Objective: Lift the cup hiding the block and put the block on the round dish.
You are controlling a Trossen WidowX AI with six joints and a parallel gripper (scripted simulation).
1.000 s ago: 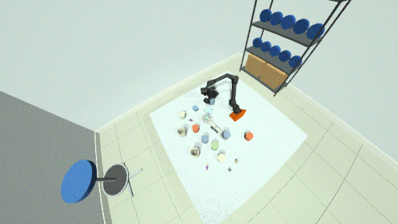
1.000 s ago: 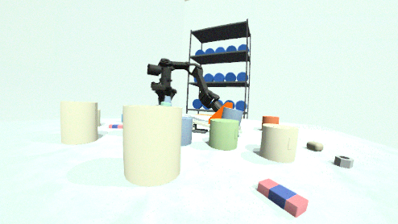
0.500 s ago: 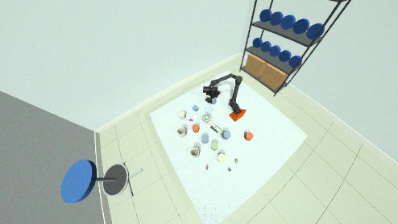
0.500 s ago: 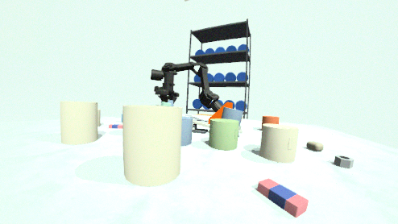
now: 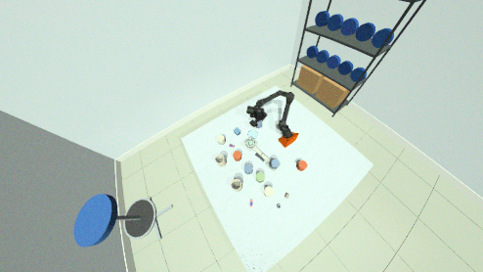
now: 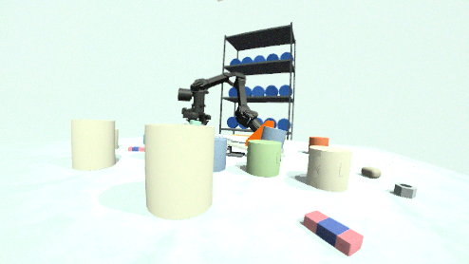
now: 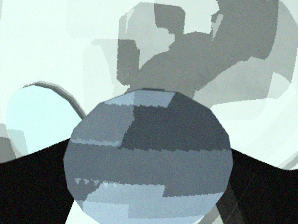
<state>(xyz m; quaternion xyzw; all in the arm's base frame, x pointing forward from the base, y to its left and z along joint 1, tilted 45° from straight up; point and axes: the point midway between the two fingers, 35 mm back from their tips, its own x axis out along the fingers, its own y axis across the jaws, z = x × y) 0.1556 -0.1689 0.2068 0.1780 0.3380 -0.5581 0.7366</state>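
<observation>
My gripper (image 5: 256,121) (image 6: 196,117) (image 7: 147,139) is shut on a blue-grey cup (image 5: 259,125) (image 7: 148,167), low over the table behind the dish; whether the cup touches the table I cannot tell. It is hidden in the exterior view. The pale cyan round dish (image 5: 252,133) (image 7: 40,120) lies bare beside the held cup, with no cup above it. A teal block (image 5: 250,143) (image 6: 195,122) sits uncovered on the far-left end of the balance (image 5: 260,154). The other blue-grey cup (image 5: 275,163) (image 6: 273,136) stands on the opposite end, tilted with the beam.
A small blue object (image 5: 237,131) and a cream cup (image 5: 221,139) are left of the dish. A red cup (image 5: 237,156), a blue cup (image 5: 248,168) and a green cup (image 5: 260,176) (image 6: 263,158) stand near the balance. The orange arm base (image 5: 288,141) is to its right.
</observation>
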